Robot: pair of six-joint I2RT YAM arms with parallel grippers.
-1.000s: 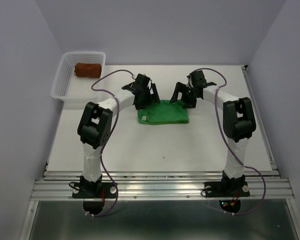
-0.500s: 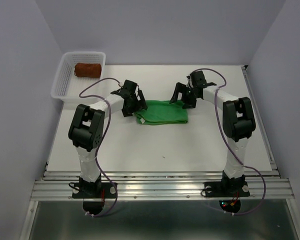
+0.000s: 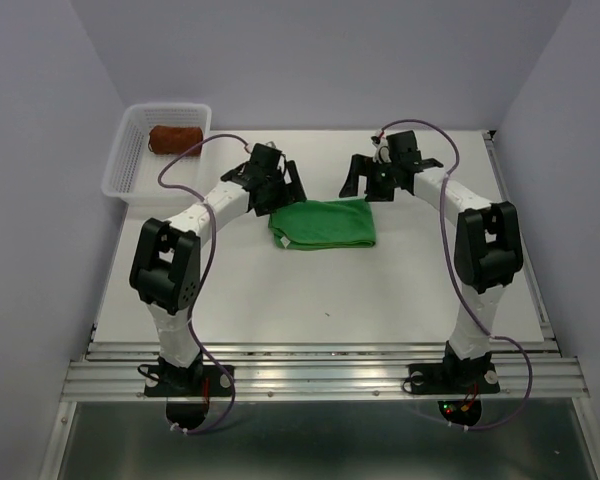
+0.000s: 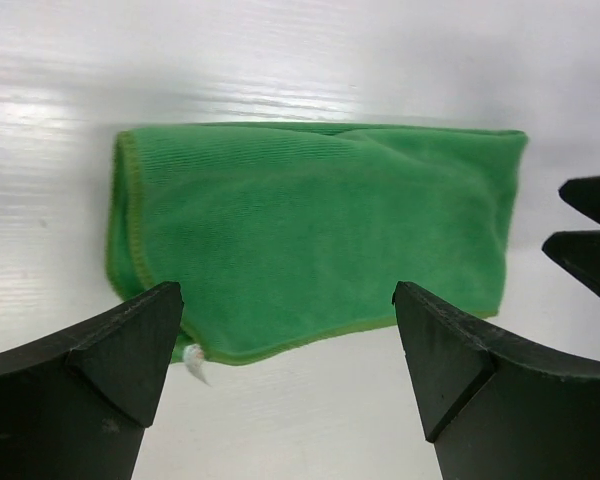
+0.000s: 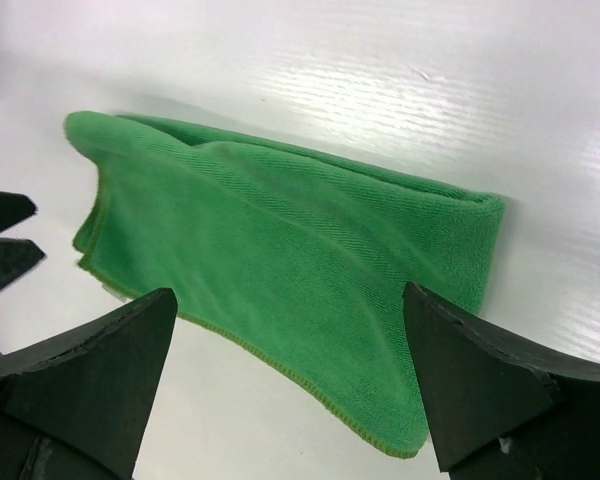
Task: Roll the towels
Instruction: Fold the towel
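Note:
A green towel (image 3: 323, 225) lies folded flat on the white table; it also shows in the left wrist view (image 4: 310, 230) and the right wrist view (image 5: 300, 270). My left gripper (image 3: 276, 193) hovers open and empty just beyond the towel's far left corner. My right gripper (image 3: 368, 187) hovers open and empty just beyond its far right corner. In the left wrist view the gripper (image 4: 288, 345) has wide jaws with bare table between them; a small white tag (image 4: 192, 360) sticks out of the towel's hem. In the right wrist view the gripper (image 5: 290, 350) frames the towel's hem.
A white plastic basket (image 3: 158, 152) stands at the table's far left corner with a rolled brown towel (image 3: 175, 138) inside. The side walls stand close to the table's left and right edges.
Both grippers have stayed open and lifted a little. The left arm swung left, then returned. The towel now lies folded and flat.

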